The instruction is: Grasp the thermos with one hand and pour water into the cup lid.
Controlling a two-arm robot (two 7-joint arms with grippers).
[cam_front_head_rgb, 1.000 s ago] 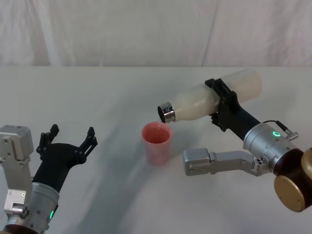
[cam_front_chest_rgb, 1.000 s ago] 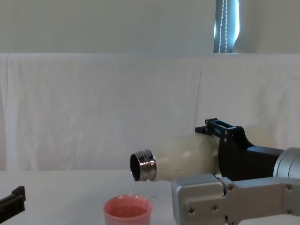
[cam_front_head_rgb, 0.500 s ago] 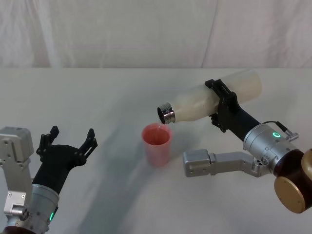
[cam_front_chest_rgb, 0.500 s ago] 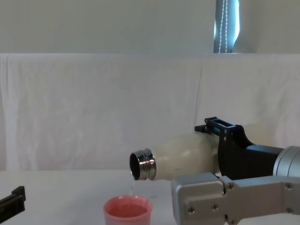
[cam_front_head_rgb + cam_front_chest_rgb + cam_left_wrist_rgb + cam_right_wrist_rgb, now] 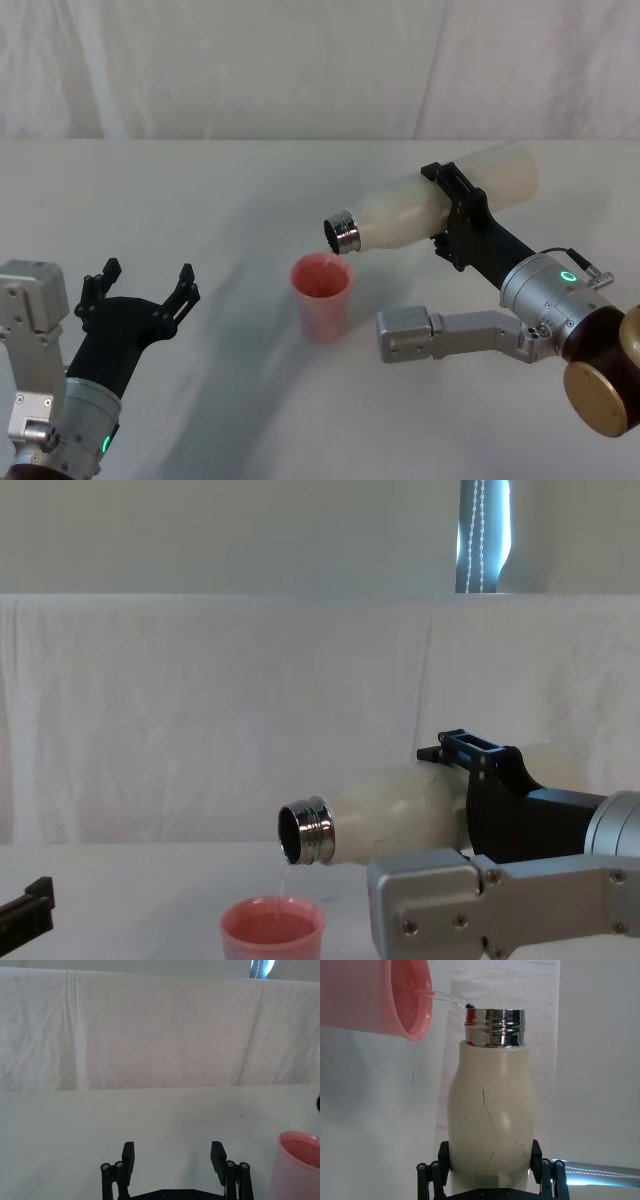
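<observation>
— Two pincers in front of us. What is the right one (image 5: 452, 212) doing?
— We see it clamped round the thermos (image 5: 415, 210), its fingers (image 5: 538, 1161) pressed on either side of the wide lower body. The bottle lies almost level, its base up and behind the pincer, its steel neck (image 5: 305, 832) ahead of the pincer and dipped slightly.
— And the cup (image 5: 321, 294)?
— It stands upright on the table (image 5: 200, 200), ahead of and below the right pincer, just under the neck but not touching it. We can make out a thin stream of water (image 5: 284, 880) falling from the mouth into the cup; the wrist view shows the stream (image 5: 447, 999) passing over the pink rim (image 5: 422, 997).
— Where is the left pincer (image 5: 140, 287)?
— Low over the table near our body, fingers (image 5: 128, 1154) spread wide apart, holding nothing. The cup (image 5: 297, 1165) sits ahead of it and off to its right side, well apart from the fingertips.
— Anything behind?
— We see a white cloth (image 5: 220, 710) hanging at the far edge of the table
</observation>
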